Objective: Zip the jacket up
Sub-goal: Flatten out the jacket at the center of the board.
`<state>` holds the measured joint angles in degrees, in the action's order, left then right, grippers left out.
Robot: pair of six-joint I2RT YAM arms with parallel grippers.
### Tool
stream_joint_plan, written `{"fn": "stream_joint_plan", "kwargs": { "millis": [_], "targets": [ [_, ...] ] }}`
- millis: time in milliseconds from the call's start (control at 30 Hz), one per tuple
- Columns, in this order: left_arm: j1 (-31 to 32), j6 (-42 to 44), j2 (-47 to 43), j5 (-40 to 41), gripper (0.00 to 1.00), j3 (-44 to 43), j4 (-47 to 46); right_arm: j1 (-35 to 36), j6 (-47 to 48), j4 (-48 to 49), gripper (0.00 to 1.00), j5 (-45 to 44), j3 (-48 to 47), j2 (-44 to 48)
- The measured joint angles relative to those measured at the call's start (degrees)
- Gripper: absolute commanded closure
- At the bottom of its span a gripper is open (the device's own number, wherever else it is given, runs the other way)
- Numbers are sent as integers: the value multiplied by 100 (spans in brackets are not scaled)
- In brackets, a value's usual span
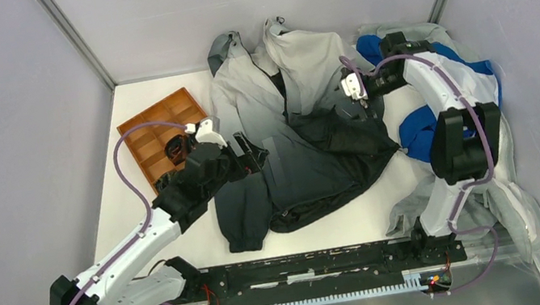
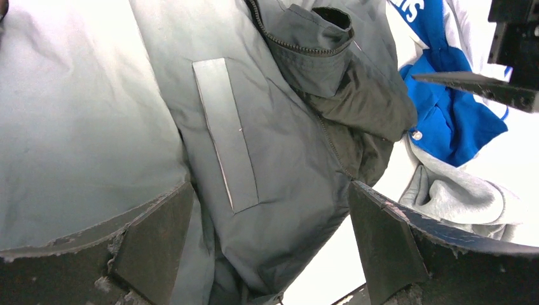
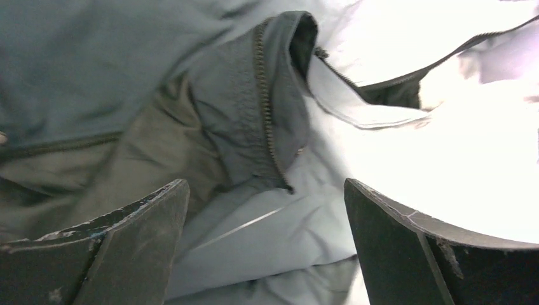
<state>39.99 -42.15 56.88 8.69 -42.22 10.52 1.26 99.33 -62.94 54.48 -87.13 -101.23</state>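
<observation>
Left wrist: left hand (image 2: 268, 190) splayed, empty

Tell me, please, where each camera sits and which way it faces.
Top external: above and behind the arm bases, looking down on the grey-to-black hooded jacket; both arms, left gripper and right gripper show.
Left wrist: on the left arm, looking across the jacket's pocket flap toward the blue-and-white garment; its open dark fingers below.
Right wrist: on the right arm, looking down at the jacket's folded zipper edge; its open fingers show.
Shared: top and left wrist both show that garment.
</observation>
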Motion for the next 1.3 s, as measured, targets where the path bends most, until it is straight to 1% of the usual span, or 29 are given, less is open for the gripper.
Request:
{"fn": "stream_joint_plan", "kwargs": {
  "millis": [67, 167, 333, 600, 900, 1067, 1167, 1300],
  "targets": [
    [-4, -2, -22, -2, 4, 0, 0, 4, 595, -177, 2, 15, -407, -323],
    [-7, -4, -127, 4, 3, 22, -37, 50, 1263, -407, 2, -52, -546, -564],
    [-11, -4, -354, 26, 3, 44, -46, 258, 1703, -651, 3, -343, -706, -881],
    [-11, -4, -289, 20, 3, 44, -87, 466, 1703, -732, 14, -601, -894, -1130],
    [-13, -2, -234, 20, 3, 44, -114, 564, 1703, -774, 21, -1019, -931, -1276],
    [-15, -2, -234, 20, 4, 44, -122, 623, 1698, -785, 28, -1110, -1123, -1467],
    [-15, -4, -236, 20, 4, 44, -122, 662, 1543, -691, 32, -1176, -1224, -1587],
    [-15, -4, -275, 22, 4, 44, -120, 691, 1021, -254, 36, -1355, -1241, -1665]
  ]
}}
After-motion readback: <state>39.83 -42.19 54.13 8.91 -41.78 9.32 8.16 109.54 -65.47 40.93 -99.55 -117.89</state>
